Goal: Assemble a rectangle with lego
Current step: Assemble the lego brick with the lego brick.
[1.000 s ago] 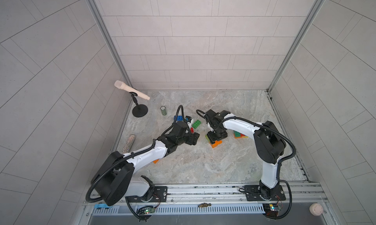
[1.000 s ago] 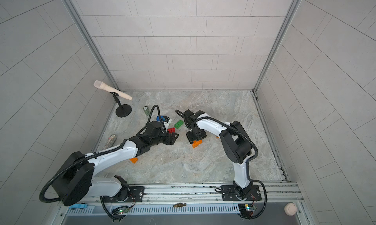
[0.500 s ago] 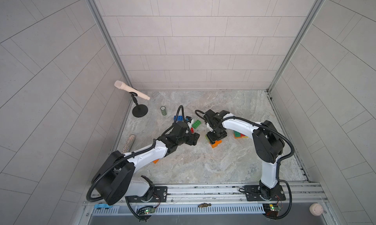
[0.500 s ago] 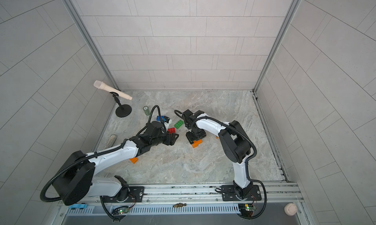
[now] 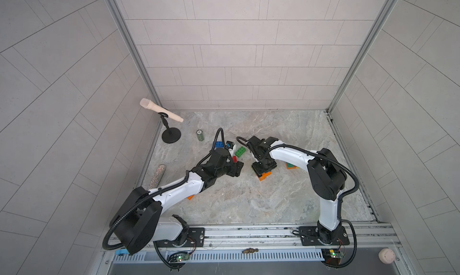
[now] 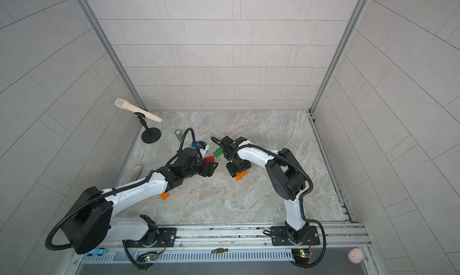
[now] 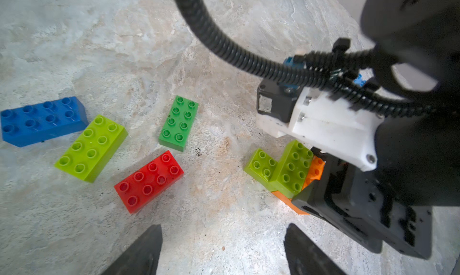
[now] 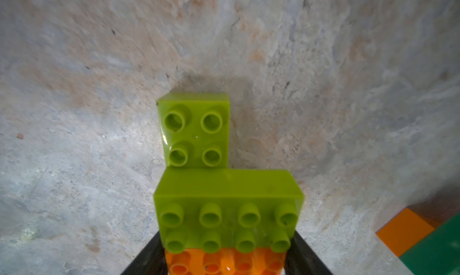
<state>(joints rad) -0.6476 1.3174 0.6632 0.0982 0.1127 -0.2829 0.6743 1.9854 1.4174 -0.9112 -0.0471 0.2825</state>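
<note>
**A:** Right jaws?

**B:** Pinching the stack [image 8: 229, 211] by its ends: 1 black finger [image 8: 146, 256] on each side of the orange bottom piece. An 8-stud lime piece is pressed on top, and a second lime piece juts out lower down with 4 studs showing. Whether it rests on the table [image 5: 249, 199] or hangs just above it, I cannot tell.

**A:** Left jaws?

**B:** Spread wide, nothing between them, over bare table. They point toward the stack, near it but apart.

**A:** And the loose lego?

**B:** In the left wrist view, 4 bricks lie flat, studs up. The red brick [image 7: 149, 181] is nearest the fingers, the green brick [image 7: 178, 123] is beyond it, and the lime brick [image 7: 90, 148] is beside the red. The blue brick [image 7: 41, 120] sits almost touching the lime one's far corner.

**A:** Farther out?

**B:** In both top views an orange brick [image 5: 190, 197] peeks from under the left forearm. A green-on-orange pair [image 5: 290, 165] lies under the right arm, just beside the stack.
</note>
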